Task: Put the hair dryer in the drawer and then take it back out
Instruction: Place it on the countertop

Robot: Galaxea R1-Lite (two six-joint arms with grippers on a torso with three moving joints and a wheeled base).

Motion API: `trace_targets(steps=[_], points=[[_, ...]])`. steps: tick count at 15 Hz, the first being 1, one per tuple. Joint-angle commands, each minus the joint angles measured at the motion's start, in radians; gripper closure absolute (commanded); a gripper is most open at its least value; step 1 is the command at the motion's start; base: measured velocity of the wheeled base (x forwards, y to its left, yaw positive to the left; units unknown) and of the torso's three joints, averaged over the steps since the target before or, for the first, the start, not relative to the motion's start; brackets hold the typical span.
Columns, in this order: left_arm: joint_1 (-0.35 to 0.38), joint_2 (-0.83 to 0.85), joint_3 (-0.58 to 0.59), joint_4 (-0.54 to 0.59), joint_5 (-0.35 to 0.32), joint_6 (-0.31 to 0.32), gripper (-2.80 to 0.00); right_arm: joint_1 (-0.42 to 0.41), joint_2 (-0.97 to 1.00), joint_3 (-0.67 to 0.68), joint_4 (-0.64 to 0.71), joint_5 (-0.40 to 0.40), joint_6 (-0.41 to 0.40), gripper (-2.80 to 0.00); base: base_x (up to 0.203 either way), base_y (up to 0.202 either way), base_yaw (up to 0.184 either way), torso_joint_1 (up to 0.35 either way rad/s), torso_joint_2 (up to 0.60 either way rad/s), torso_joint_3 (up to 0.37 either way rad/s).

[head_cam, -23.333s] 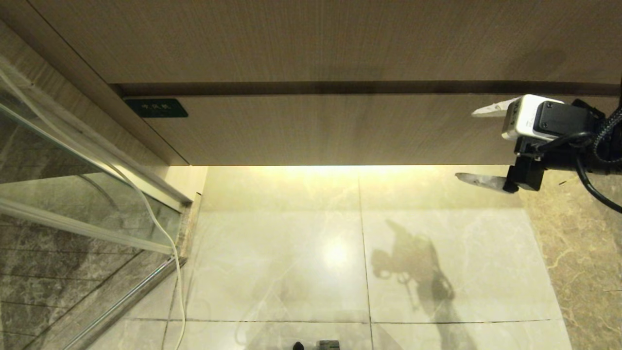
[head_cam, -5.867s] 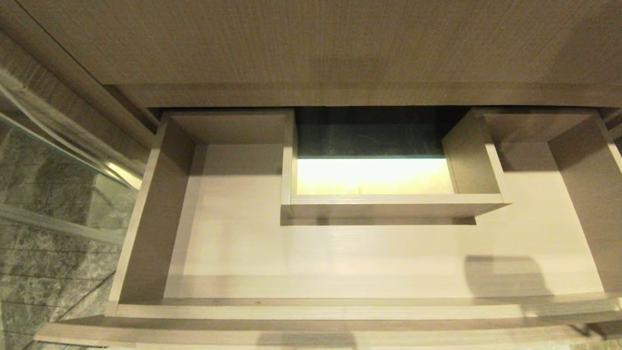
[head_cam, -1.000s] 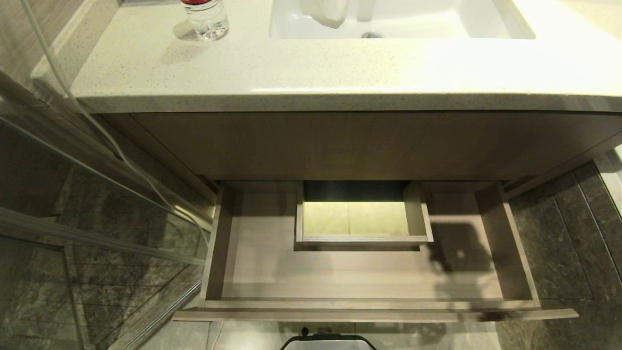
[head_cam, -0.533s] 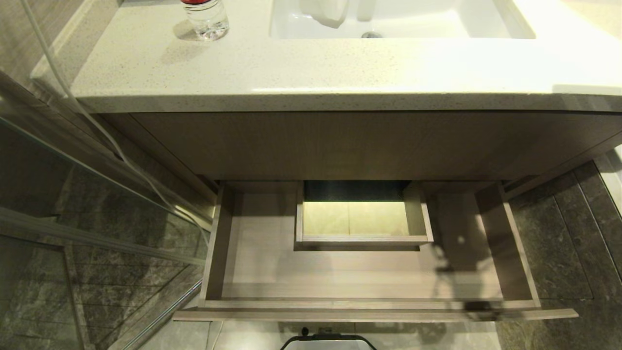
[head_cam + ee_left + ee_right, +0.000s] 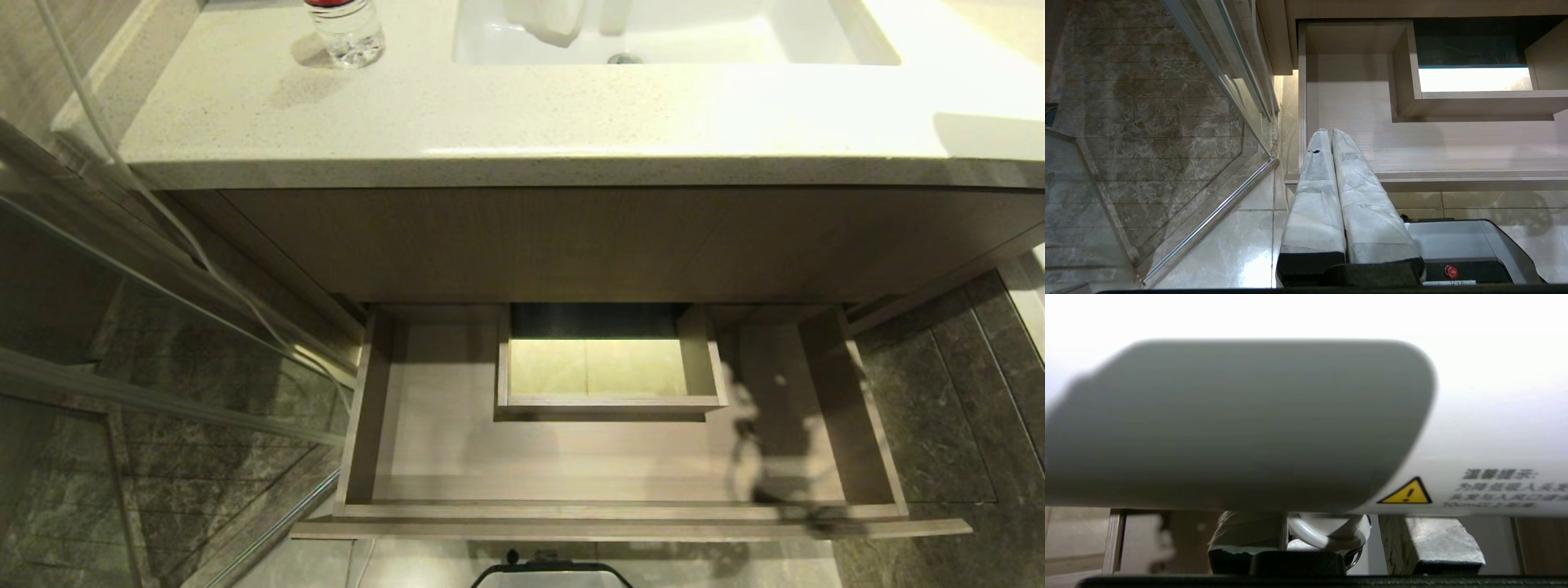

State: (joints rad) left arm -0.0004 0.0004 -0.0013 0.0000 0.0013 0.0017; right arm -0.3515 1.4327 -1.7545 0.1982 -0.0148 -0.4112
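While the drawer (image 5: 620, 457) stood pulled out, your right gripper (image 5: 1331, 535) was clamped on the white hair dryer (image 5: 1241, 424)'s handle above it; left gripper (image 5: 1331, 136) was closed, idle by the drawer's left corner.

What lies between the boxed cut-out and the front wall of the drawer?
Only bare floor of the drawer, shadowed at right; the head view shows it.

Head view: overhead light blows out the white sink (image 5: 800, 45) and countertop (image 5: 490, 114). Warm glow shows through the drawer (image 5: 571, 457) cut-out; a ragged shadow falls on its right floor. Right wrist view: the hair dryer (image 5: 1241, 424) is badly defocused (background overexposed).
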Motion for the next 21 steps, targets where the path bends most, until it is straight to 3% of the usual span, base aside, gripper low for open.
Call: trace_targets(steps=[1, 21], points=[[0.000, 0.000, 0.000, 0.000, 0.000, 0.000, 0.00, 0.000, 0.051, -0.020, 0.007, -0.008, -0.003, 0.00, 0.000, 0.000, 0.000, 0.000, 0.00, 0.000], [-0.001, 0.000, 0.000, 0.000, 0.000, 0.000, 0.00, 0.023, 0.094, -0.064, 0.072, -0.044, -0.009, 0.00, 0.000, 0.000, 0.000, 0.000, 0.00, 0.000]])
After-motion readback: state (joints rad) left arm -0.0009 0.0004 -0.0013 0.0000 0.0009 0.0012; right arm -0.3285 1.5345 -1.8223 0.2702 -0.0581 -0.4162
